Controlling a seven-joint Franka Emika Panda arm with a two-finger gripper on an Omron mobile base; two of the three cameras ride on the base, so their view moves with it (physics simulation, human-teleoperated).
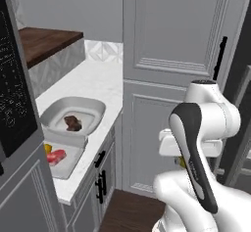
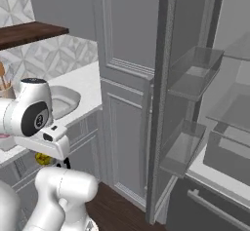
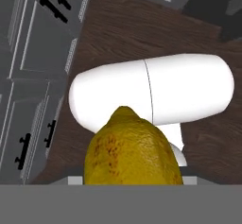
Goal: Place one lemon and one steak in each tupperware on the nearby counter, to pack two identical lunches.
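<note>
While hand [image 3: 133, 183] clamped on spotted lemon [image 3: 132, 152], well short of tub [image 1: 73, 113]: slip risk, fruit round; drop lands on floor.

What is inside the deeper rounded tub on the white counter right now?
The tub holds one dark brownish steak on its floor; no lemon shows there. Its near wall hides a strip of the floor. The dull yellow lemon sits in the gripper.
</note>
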